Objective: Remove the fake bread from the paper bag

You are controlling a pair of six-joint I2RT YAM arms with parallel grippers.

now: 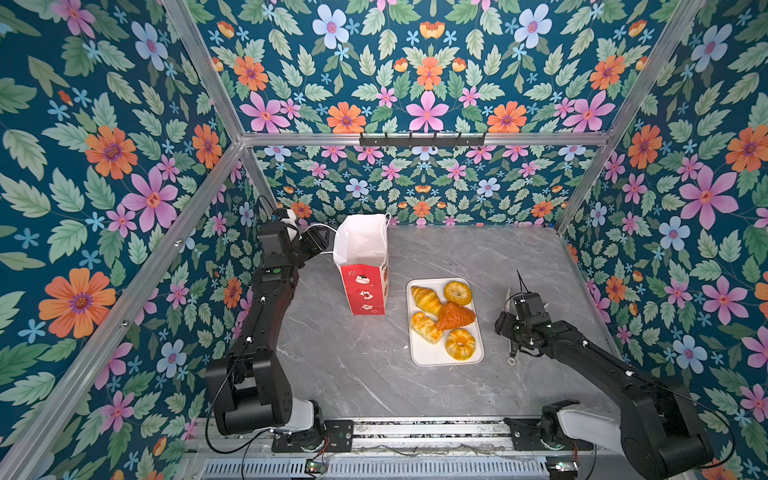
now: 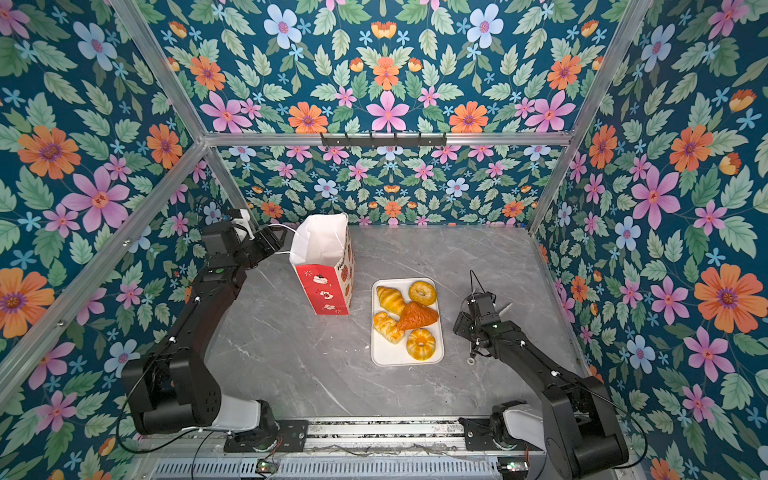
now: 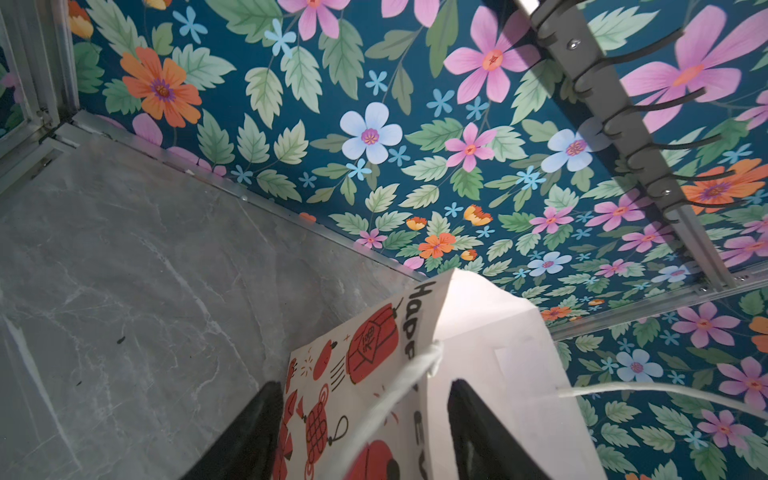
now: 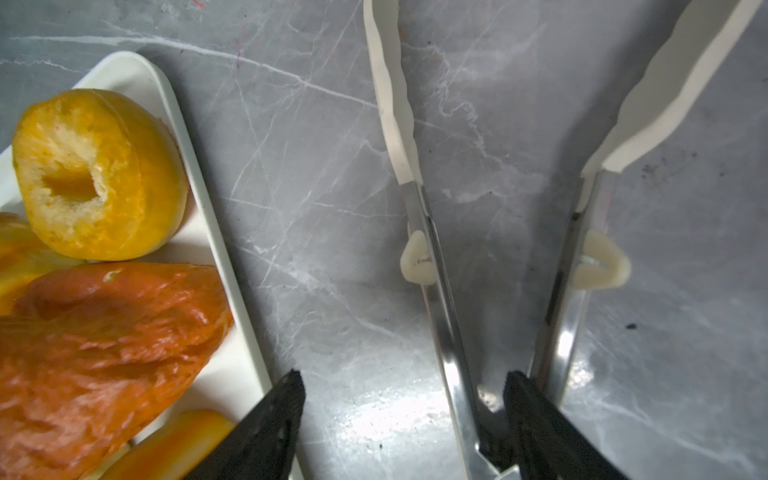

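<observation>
All five breads [image 1: 455, 315] lie on the tray [image 1: 432, 358], so the tall bag [image 1: 362, 249] is likely empty, though I can't see its bottom. My left gripper [image 3: 365, 384] is spread, holding nothing. Its own camera shows the bag's string [image 3: 390, 399] running between its fingers [image 3: 257, 428]. My right gripper [image 4: 403, 374] is spread too, beside the tray.

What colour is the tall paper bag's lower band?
The lower band is red with small pictures, clearest in a top view.
</observation>
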